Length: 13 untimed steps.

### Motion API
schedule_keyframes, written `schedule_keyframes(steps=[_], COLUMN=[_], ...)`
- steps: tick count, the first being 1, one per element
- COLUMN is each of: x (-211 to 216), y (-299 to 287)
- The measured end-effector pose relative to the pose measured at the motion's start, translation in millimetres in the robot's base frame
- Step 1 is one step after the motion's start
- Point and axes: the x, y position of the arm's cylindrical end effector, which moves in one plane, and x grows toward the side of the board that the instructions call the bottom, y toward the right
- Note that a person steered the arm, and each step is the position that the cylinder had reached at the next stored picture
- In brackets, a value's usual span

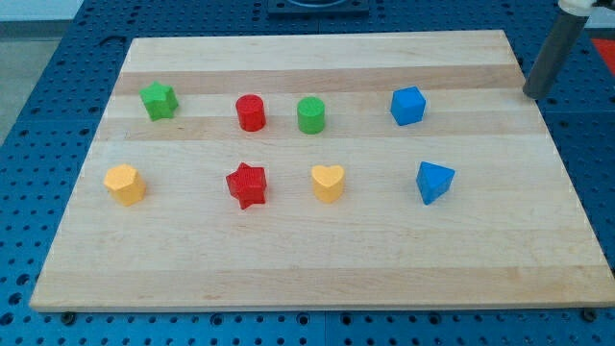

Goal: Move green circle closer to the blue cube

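Here, my tip, a pincerless rod, rests right of the blue cube and green cylinder.

A pale wooden surface fills nearly the whole view — light planks running side to side, with a slightly darker band of grain near its top edge. Around the surface on every side sits a blue perforated base, studded with regular rows of small holes. Above the surface's top edge, a dark fixture is only partly visible. Lighting is even — soft shadows only.
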Motion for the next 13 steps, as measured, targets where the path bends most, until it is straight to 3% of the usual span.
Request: schedule_keyframes(steps=[2, 3, 4, 5, 6, 8, 11, 13], x=[-18, -81, -129, -133, -92, -13, 4, 55], y=[10, -14, -101, -199, -243, -272, -343, -332])
